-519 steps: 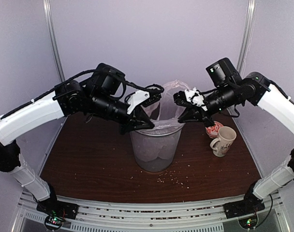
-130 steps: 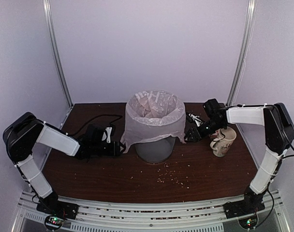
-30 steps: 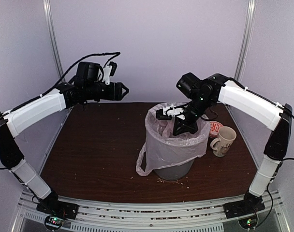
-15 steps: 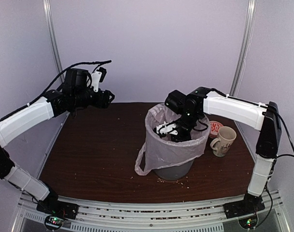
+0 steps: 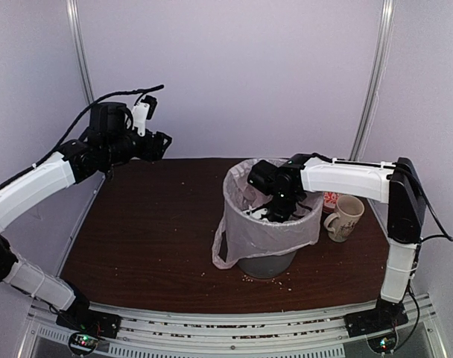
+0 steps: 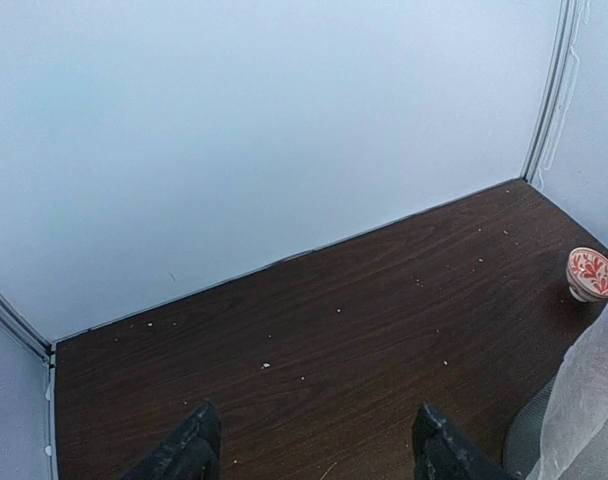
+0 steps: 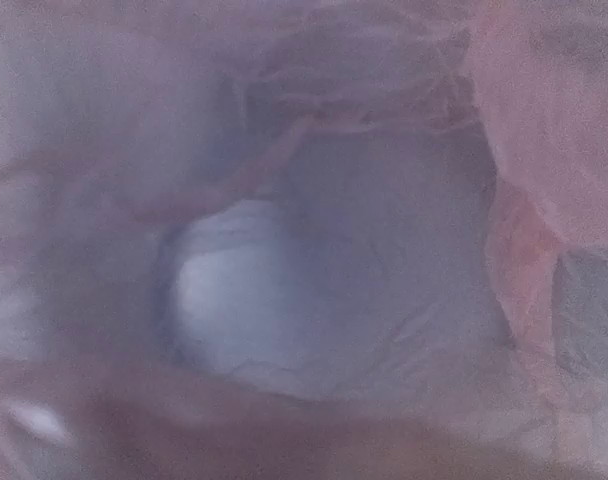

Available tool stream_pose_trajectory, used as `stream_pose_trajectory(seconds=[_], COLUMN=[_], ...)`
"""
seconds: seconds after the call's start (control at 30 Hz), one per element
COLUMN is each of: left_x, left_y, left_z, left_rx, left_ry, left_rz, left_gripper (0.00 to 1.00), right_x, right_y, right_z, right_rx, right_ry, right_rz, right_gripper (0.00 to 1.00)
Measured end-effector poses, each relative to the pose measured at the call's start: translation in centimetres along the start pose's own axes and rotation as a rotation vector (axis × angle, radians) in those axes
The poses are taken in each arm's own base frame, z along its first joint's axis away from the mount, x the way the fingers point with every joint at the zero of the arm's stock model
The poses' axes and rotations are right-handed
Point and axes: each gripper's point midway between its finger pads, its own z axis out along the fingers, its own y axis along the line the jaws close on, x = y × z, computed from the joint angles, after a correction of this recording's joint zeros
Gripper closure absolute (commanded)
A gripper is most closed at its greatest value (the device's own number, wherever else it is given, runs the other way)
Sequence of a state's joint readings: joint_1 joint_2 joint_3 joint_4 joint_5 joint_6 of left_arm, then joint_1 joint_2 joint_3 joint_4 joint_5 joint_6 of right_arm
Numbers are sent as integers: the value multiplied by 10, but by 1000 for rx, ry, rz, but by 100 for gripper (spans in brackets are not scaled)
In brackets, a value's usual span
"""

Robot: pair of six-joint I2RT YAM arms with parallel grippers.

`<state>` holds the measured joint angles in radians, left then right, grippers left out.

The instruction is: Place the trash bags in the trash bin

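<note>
The trash bin [image 5: 268, 264] stands right of the table's middle, its grey base showing below the film. The pinkish-white trash bag [image 5: 265, 233] lines it and hangs over the rim, with a loop handle [image 5: 220, 252] dangling at the left. My right gripper [image 5: 268, 212] reaches down inside the bin's mouth, fingertips hidden by the film; it is shut. The right wrist view shows only blurred pink film [image 7: 314, 300] close up. My left gripper [image 5: 160, 143] hangs high at the rear left, far from the bin, open and empty [image 6: 315, 456]. The bag's edge [image 6: 590, 392] shows at the right of that view.
A cream patterned mug [image 5: 345, 217] stands just right of the bin, with a small red-patterned bowl [image 5: 331, 198] behind it, also seen as the bowl [image 6: 592, 273] from the left wrist. Crumbs lie scattered on the dark wooden table [image 5: 144, 239]. Walls close the back and sides.
My right gripper has sunk from above the rim down into the lined bin. The left arm has drawn back leftward and its gripper has opened.
</note>
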<state>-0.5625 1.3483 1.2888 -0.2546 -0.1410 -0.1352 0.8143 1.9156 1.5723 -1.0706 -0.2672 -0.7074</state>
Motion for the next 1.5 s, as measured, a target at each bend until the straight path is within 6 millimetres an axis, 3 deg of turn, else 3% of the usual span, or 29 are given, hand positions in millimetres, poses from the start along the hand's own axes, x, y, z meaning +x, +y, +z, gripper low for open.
stream_pose_trajectory(seconds=[0.7, 1.5], left_x=[3, -1], left_y=[2, 5], left_z=[1, -3], left_rx=[-13, -27], left_ry=[-1, -15], left_rz=[7, 4], left_gripper=[33, 33], right_x=[-11, -3], right_y=[-9, -5], right_z=[28, 68], right_rx=[32, 32], right_ry=[-21, 5], right_rz=[17, 33], right_gripper=[100, 100])
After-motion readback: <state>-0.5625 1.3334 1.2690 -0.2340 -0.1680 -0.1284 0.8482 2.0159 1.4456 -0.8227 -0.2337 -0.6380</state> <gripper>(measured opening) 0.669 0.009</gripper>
